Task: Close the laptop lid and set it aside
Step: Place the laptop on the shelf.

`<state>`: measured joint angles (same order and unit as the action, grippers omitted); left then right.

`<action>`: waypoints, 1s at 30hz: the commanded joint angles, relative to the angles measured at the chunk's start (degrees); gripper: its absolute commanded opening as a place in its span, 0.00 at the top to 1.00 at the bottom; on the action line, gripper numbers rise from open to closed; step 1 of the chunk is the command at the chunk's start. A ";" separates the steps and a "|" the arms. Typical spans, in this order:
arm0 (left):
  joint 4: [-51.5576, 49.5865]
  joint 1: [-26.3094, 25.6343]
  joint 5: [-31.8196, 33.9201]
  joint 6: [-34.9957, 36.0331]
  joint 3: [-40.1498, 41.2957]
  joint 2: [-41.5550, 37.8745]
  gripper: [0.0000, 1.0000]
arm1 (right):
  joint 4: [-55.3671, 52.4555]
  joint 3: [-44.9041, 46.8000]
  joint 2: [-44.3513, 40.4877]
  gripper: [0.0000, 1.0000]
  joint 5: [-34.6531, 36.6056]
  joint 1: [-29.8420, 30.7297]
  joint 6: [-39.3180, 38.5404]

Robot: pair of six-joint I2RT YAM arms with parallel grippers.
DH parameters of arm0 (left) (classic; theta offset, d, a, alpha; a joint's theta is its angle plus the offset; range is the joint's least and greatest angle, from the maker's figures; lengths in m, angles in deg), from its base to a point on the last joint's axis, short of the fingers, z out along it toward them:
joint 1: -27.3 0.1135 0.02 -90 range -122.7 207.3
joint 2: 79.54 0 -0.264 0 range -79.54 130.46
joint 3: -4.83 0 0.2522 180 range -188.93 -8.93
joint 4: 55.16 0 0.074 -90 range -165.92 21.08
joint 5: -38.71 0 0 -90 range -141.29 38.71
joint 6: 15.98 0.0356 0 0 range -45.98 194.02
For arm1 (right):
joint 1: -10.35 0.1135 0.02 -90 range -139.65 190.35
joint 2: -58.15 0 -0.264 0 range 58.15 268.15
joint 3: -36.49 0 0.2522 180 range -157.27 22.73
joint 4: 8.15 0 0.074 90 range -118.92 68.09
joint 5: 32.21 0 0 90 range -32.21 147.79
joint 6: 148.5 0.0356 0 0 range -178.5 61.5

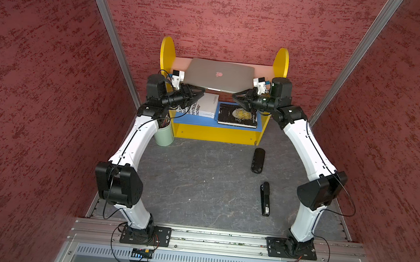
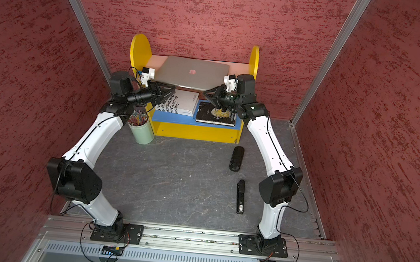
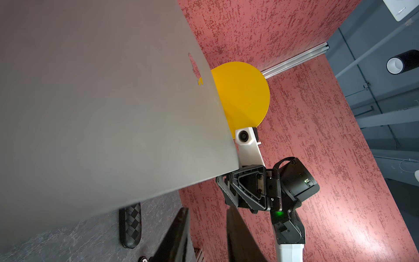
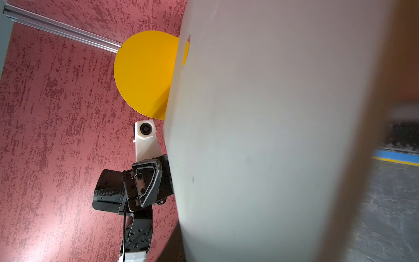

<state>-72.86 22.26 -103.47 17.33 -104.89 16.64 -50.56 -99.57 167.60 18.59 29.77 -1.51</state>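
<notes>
At the laptop's two near corners, my left jaws and my right jaws are each part open near its thin edge. It sits upper centre of the frame, over the yellow shelf (image 1: 216, 133). The laptop lid (image 1: 206, 71) is folded flat, silver, logo up.
</notes>
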 commanded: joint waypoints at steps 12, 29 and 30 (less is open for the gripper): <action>-1.64 -0.05 -0.42 1.37 -6.59 4.79 0.68 | -0.93 -7.47 4.38 0.71 0.98 -2.49 -0.71; -4.54 -0.02 -0.28 2.18 -13.75 10.16 0.69 | -2.04 -11.38 7.05 0.70 0.24 -2.81 -0.59; -4.83 0.03 -0.21 2.19 -14.27 10.51 0.69 | -2.03 -11.46 7.03 0.70 0.22 -2.84 -0.59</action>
<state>-76.88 22.15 -103.78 18.41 -116.89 25.69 -53.25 -108.90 173.57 18.20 27.74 -1.55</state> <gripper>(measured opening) 0.312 0.300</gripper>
